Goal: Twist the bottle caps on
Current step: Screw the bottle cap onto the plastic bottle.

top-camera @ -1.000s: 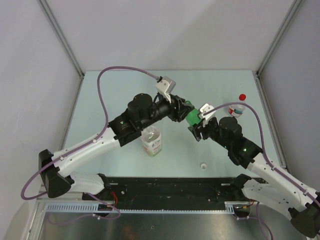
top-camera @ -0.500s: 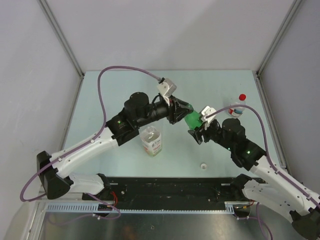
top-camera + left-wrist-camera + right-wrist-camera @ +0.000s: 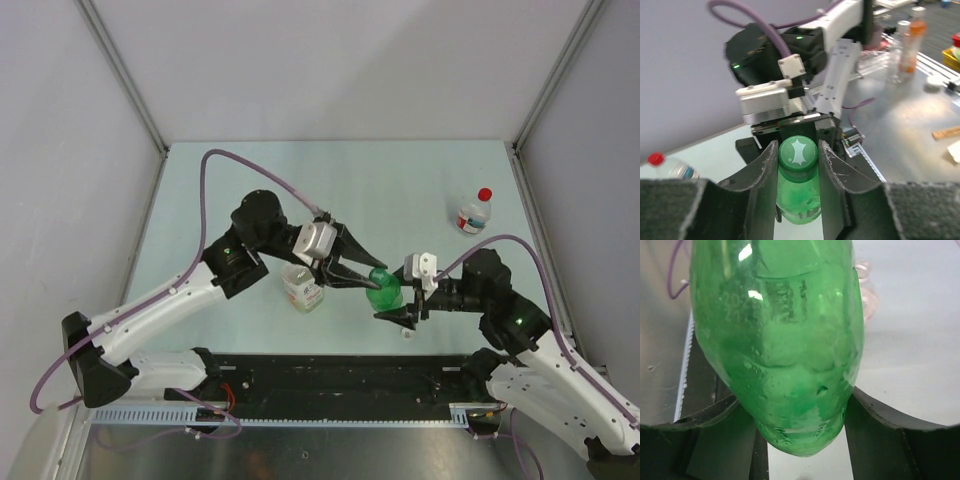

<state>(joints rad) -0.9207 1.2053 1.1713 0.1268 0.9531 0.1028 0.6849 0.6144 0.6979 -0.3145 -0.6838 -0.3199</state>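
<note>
I see the green bottle [image 3: 780, 350] as glossy, translucent plastic — its green cap [image 3: 798, 152] opaque, marked with a pale star on top. The left gripper [image 3: 797, 146] looks matt black, scuffed.

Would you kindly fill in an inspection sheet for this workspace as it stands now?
Surface: pale green table, bare parts look clean.
Job's things: green cap sits on the green bottle, tightness cannot be told; red cap on the small clear bottle.
Clutter: orange-labelled bottle stands partly under the left arm.
Tools: left tool closed on the green cap; right tool closed on the green bottle's body, holding it tilted off the table.
Cables: left purple cable and right purple cable arc above their arms, clear of the bottles.
Surroundings: grey walls; cluttered bench beyond.
</note>
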